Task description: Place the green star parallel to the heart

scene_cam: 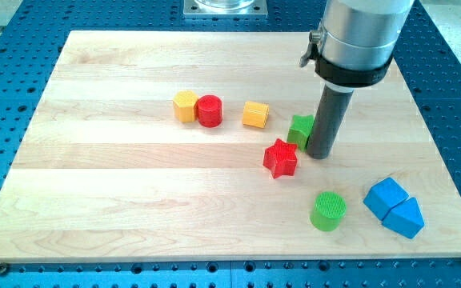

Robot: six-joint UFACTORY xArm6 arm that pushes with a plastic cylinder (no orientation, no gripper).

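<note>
No writing is seen; my tip (319, 154) is set against the green star (299, 129), toward the surface's (118, 184) right edge; no grasping end effector is fitted

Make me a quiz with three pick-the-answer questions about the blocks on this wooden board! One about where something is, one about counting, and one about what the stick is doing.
1. Where is the red star?
A. at the view's top left corner
B. just below and left of the green star
C. on top of the blue blocks

2. How many yellow blocks are on the board?
A. one
B. two
C. four

3. What is my tip doing?
A. standing right beside the green star, on its right
B. resting on the green cylinder
C. far off by the red cylinder

Answers:
1. B, the red star sits close under the green star's lower left.
2. B, one yellow block is next to the red cylinder and another yellow block is to its right.
3. A, the rod's lower end is against the green star's right side.
</note>
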